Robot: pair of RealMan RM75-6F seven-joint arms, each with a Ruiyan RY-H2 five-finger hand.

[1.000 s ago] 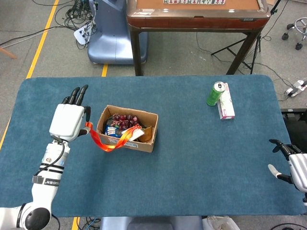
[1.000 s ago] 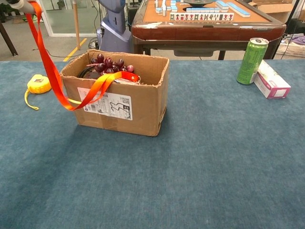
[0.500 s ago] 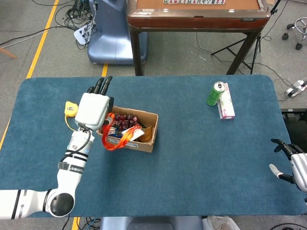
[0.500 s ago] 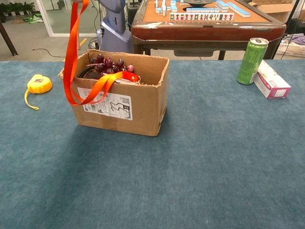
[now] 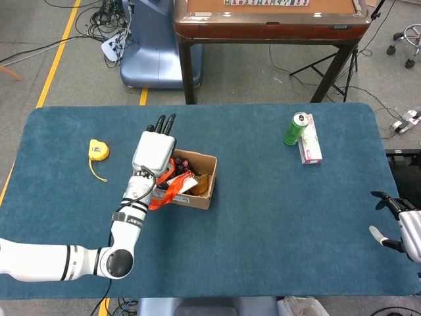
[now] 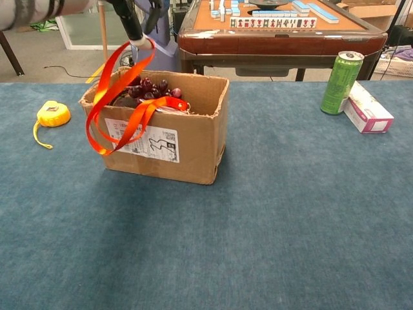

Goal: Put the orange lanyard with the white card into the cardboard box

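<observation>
Matt corrugated cardboard box [image 6: 173,139]; glossy satin-like orange lanyard [image 6: 113,103]; fuzzy blue cloth counter [image 6: 271,213]; shiny metal can [image 6: 340,82], upper right.

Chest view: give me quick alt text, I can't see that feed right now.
The left hand holds the orange lanyard above the cardboard box, its loops hanging outside the front wall. Grapes show inside; a yellow tape measure lies left, a green can and pink box right.

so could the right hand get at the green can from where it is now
Probably yes: the right hand sits open at the table's near right edge, and only the pink box lies between it and the green can.
</observation>
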